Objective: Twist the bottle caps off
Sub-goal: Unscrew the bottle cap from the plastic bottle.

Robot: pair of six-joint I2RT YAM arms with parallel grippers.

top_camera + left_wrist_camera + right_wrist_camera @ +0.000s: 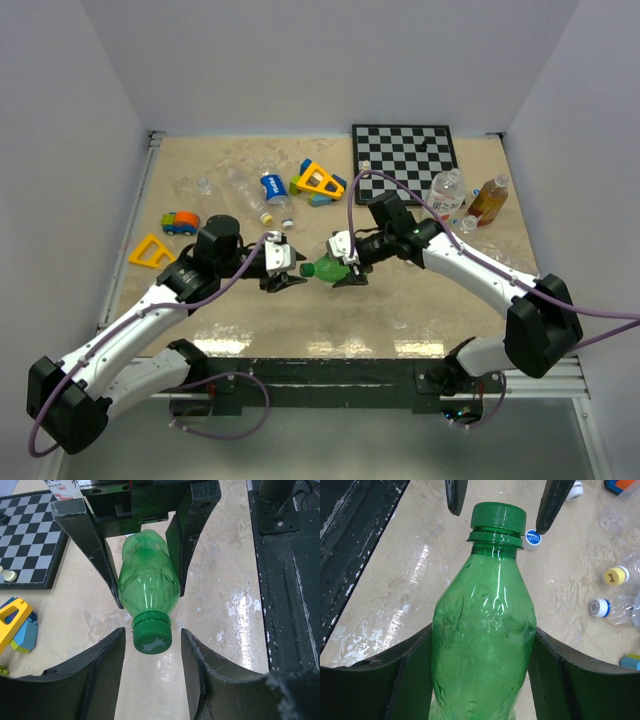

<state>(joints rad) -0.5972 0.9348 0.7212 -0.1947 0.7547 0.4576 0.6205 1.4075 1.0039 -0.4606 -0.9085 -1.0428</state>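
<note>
Green cap [152, 635] between left gripper's [152, 639] parted fingers [97, 672]; bottle [148, 582] in right gripper [482, 632]

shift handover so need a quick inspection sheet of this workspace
surface: beige tabletop, glossy patches near the front.
job's things: green bottle held level, green cap still on; clear bottles lying behind.
clutter: chessboard, toy blocks, toy car.
pincers: right pincer clamps the bottle's body; left pincer open around the cap, not touching.
cables: purple cables loop over both arms.
surroundings: white walls, nothing else seen.
</note>
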